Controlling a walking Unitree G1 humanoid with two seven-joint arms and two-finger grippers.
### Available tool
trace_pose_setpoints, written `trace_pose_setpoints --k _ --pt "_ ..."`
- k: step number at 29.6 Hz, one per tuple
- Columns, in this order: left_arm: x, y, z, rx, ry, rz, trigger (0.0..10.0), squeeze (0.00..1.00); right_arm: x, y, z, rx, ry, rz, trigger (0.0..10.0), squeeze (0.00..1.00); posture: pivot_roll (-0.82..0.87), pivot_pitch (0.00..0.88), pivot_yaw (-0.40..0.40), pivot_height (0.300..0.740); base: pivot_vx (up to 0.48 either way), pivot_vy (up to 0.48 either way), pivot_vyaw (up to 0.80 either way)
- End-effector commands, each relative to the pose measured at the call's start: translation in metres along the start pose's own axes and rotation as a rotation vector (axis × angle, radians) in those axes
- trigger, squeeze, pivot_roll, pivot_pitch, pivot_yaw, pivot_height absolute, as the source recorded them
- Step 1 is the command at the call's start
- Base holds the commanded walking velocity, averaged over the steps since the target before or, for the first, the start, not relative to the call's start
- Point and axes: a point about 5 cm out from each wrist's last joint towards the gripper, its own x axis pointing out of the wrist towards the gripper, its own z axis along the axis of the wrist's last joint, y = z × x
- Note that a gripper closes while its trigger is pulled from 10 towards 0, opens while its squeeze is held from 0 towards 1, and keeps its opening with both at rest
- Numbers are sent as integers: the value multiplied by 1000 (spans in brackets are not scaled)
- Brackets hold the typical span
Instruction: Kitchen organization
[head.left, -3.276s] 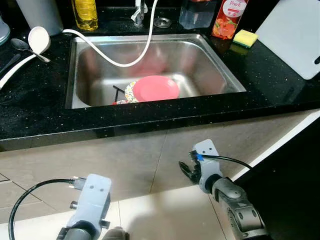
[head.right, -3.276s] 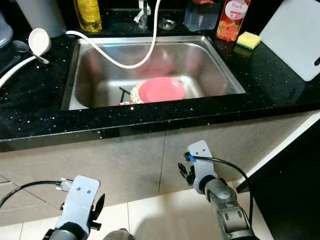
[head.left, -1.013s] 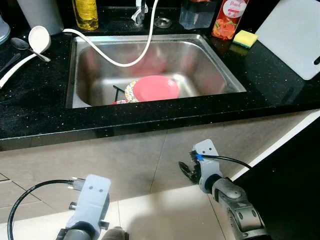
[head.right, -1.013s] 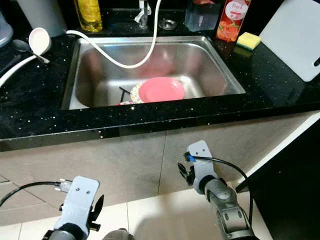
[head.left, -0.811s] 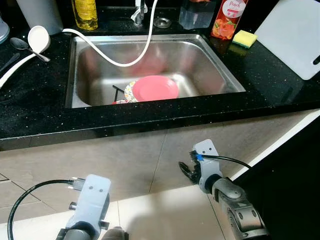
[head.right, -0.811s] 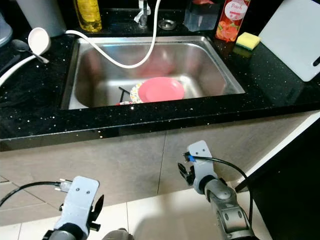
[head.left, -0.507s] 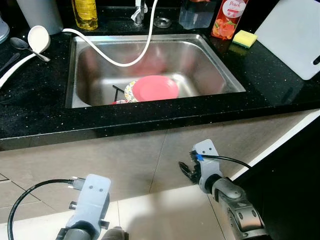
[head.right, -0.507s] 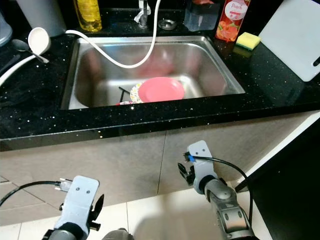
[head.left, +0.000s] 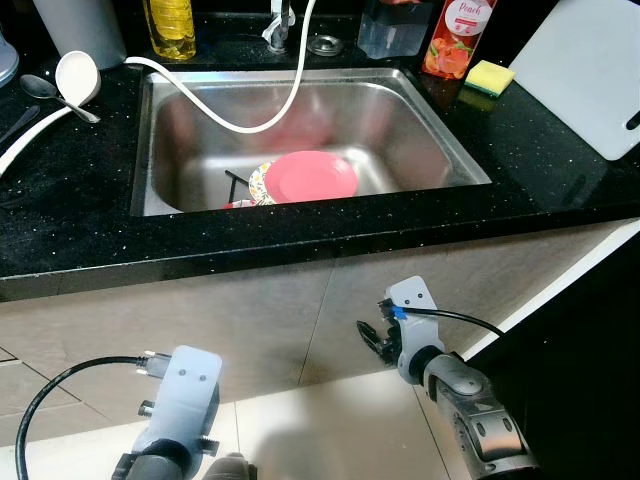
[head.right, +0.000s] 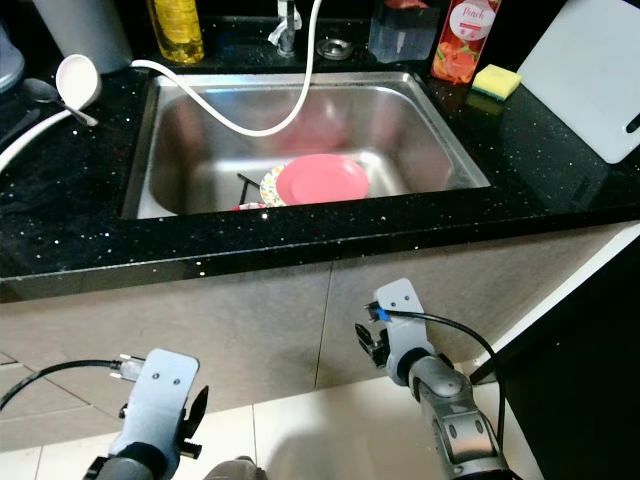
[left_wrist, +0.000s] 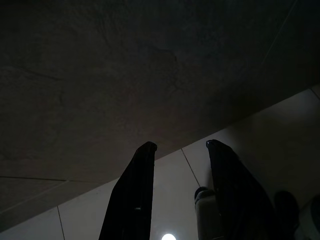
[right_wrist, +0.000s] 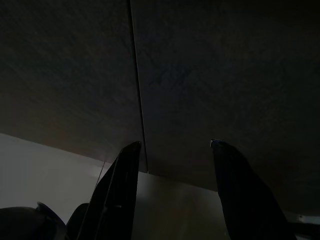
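Black counter (head.left: 70, 210) surrounds a steel sink (head.left: 420, 110) where a pink plate (head.left: 310, 176) awaits; left gripper (left_wrist: 177, 147) and right gripper (right_wrist: 172, 145) hang low, fingers apart, grasping nothing

Two silver-grey arms, rounded and jointed. On the left arm (head.left: 175, 440), a pale grey wrist block with rounded corners, small dark screw holes on its face, dark knobs at its side. Black cable (head.left: 60, 392) looping out from a small metal plug at that block's upper corner. On the right arm (head.right: 450, 420), ribbed silver segments with a darker band between them, topped by a lighter grey wrist block. Blue tab at that block's edge, thin black cable (head.left: 455, 319) arcing away behind it. Black fingers (left_wrist: 136, 195), long, flat, tapering to blunt tips; the same dark pair (right_wrist: 117, 192) on the other wrist.
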Motion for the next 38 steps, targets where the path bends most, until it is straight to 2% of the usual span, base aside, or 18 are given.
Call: trace_pose_setpoints --k 1,38 --pt "-1 1 -5 11 25 3 10000 0 0 2 -6 4 31 9 10000 0 220 62 -75 740 0 0 0" --pt "-1 1 -7 13 25 4 10000 0 -2 1 -7 1 31 8 10000 0 212 70 -80 740 0 0 0"
